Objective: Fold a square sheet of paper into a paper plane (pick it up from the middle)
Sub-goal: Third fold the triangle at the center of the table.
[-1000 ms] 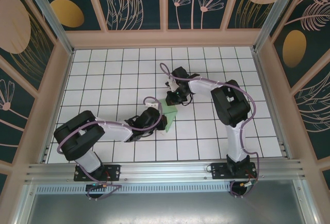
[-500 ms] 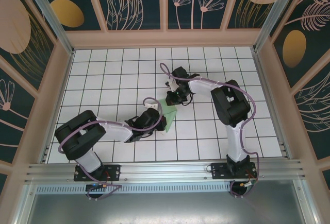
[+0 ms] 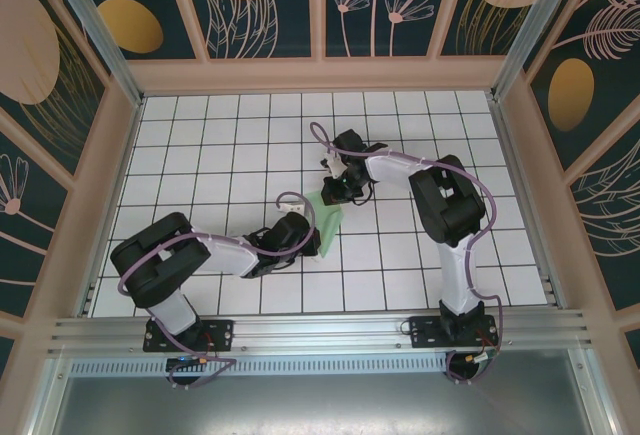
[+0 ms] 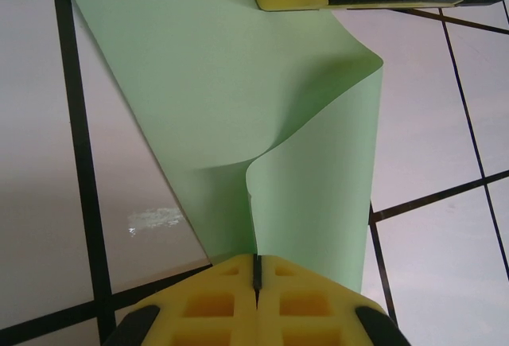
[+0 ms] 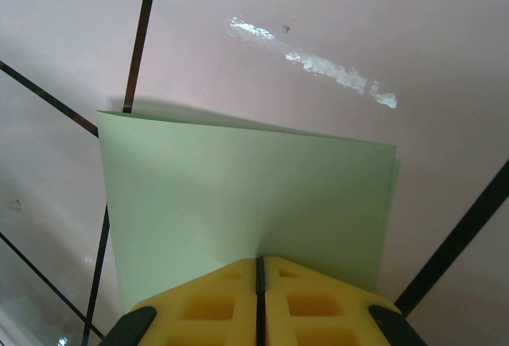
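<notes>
Pale green, the square sheet of paper point(image 4: 238, 107) is held twice: the left jaws closed on an edge at frame bottom, the right jaws pressing on top of the doubled part, short of its edge. It bows between them over the middle of the table point(image 3: 200, 155). Likely the first fold; next, flatten and crease.

Black-and-white arms point(image 3: 225, 253), lilac cables point(image 3: 118, 277) (looped), yellow claw pads point(image 4: 211, 302) — hollow-celled
</notes>
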